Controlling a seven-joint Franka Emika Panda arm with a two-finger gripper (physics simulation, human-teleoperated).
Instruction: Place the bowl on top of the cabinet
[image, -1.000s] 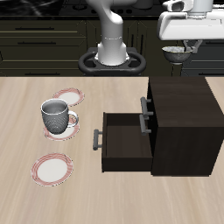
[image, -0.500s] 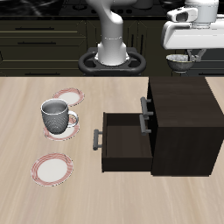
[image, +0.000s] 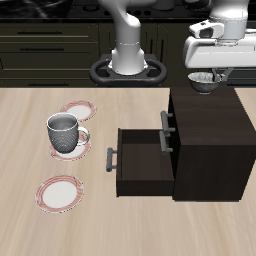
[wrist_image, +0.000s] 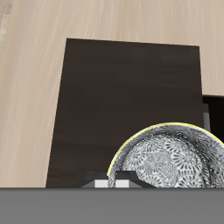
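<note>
The bowl (image: 206, 83) is small, round and grey-white with a dark speckled inside. My gripper (image: 207, 76) is shut on its rim and holds it just above the back part of the cabinet's flat top (image: 212, 102). The cabinet is a large dark brown box with a drawer (image: 143, 160) pulled out toward the mug. In the wrist view the bowl (wrist_image: 166, 159) fills the space under my fingers, with the dark cabinet top (wrist_image: 105, 96) beneath it. My fingertips show there.
A grey textured mug (image: 63, 132) stands on a red-rimmed plate. Another red-rimmed plate (image: 78, 109) lies farther back and one (image: 58, 192) lies nearer the table's front edge. The open drawer's grey bar handle (image: 111, 159) sticks out toward the mug.
My gripper has come down with the bowl, from well above the cabinet to just over its top near the back edge.
</note>
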